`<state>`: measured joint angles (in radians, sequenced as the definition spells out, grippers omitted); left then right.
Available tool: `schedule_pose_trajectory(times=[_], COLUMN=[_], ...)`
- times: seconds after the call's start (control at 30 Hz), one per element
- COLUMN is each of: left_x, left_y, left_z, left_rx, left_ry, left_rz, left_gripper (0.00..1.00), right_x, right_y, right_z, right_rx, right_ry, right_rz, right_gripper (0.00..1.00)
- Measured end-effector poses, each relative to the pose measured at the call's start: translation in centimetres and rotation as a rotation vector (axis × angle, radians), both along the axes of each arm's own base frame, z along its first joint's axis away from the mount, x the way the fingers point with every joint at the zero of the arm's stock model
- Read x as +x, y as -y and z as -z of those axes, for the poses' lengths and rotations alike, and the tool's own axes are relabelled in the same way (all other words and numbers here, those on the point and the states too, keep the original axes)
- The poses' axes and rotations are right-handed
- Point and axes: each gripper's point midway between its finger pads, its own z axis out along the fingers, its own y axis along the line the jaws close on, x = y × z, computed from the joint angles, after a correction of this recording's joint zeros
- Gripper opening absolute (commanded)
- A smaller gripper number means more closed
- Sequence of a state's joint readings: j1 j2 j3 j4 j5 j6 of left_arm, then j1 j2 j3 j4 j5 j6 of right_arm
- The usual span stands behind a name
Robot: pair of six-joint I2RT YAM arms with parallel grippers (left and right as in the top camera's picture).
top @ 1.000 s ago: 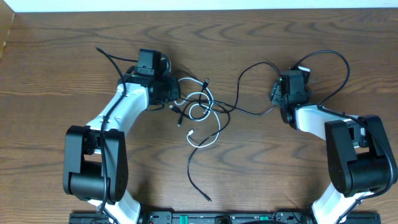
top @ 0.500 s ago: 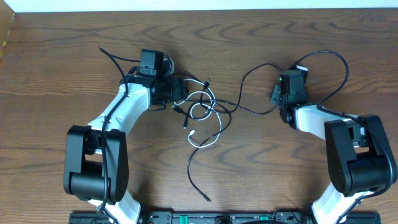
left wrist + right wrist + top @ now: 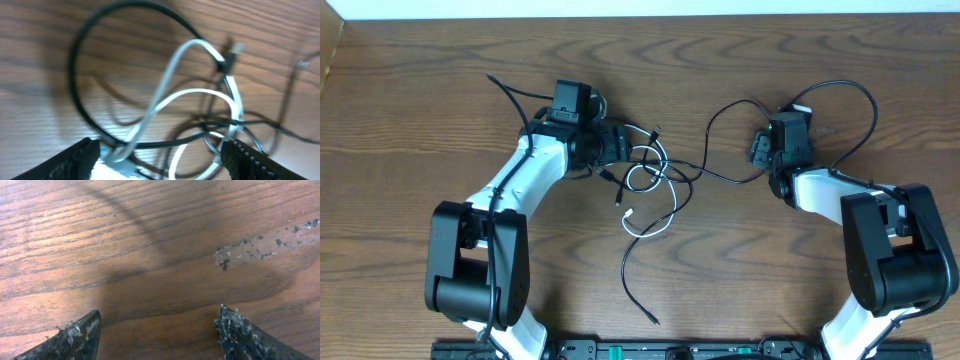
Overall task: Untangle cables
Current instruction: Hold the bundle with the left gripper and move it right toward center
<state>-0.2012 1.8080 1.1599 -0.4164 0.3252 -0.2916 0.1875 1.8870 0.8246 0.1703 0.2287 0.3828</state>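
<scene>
The cables lie tangled at the table's middle. The white cable (image 3: 645,234) coils in loops, and the black cable (image 3: 626,275) runs through them, with one tail toward the near edge and a strand toward the right arm. My left gripper (image 3: 618,145) stands open at the tangle's left side. In the left wrist view the white cable (image 3: 170,75) and its plug lie between the wide-apart fingers (image 3: 82,157), with the black cable (image 3: 73,70) looping beyond; left gripper (image 3: 159,145) grips nothing. My right gripper (image 3: 758,150) (image 3: 159,311) is open over bare wood, and its view shows no cable.
Thick black arm wires arch beside each wrist, the left arm wire (image 3: 505,95) and the right arm wire (image 3: 860,100). A scuffed patch (image 3: 260,250) marks the wood ahead of the right gripper. The table's far edge (image 3: 640,14) meets a white strip.
My left gripper has opened and shifted slightly right toward the tangle. The loops near it moved a little. The right arm has barely moved.
</scene>
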Motion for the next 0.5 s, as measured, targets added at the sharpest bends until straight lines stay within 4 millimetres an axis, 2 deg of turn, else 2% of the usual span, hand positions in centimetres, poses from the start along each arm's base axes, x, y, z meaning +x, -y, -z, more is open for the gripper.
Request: schedule_pose_trajectory(times=[0.13,0.2,0.23,0.27,0.37,0.4,0.5], left_x=[-0.4,-0.6,-0.6,-0.5,-0.2,-0.2,0.0], left_y=[-2.7,-3.9,-4.4,-4.7,-5.2,-5.1,-4.5], left_z=[0.0,-1.0,-1.8,-2.8,-4.9,-5.1,-4.9], left_rx=[0.125,0.179,0.192,0.200,0.203,0.205,0.200], left_ry=[-0.018,0.002,0.020,0.045,0.100,0.107,0.112], left_rz=[-0.102,-0.148,-0.168,-0.189,-0.219,-0.221,-0.207], left_gripper=[0.83,0.82,0.76,0.64,0.14,0.08,0.07], right_x=[0.0,0.0,0.0,0.0,0.0,0.0,0.0], right_y=[0.0,0.0,0.0,0.0,0.0,0.0,0.0], right_z=[0.0,0.0,0.0,0.0,0.0,0.0,0.0], right_rx=[0.000,0.000,0.000,0.001,0.001,0.001,0.001], right_ry=[0.000,0.000,0.000,0.000,0.000,0.000,0.000], right_rz=[-0.001,-0.002,-0.002,-0.002,-0.002,-0.002,-0.002], right_gripper=[0.74,0.74,0.74,0.74,0.74,0.74,0.74])
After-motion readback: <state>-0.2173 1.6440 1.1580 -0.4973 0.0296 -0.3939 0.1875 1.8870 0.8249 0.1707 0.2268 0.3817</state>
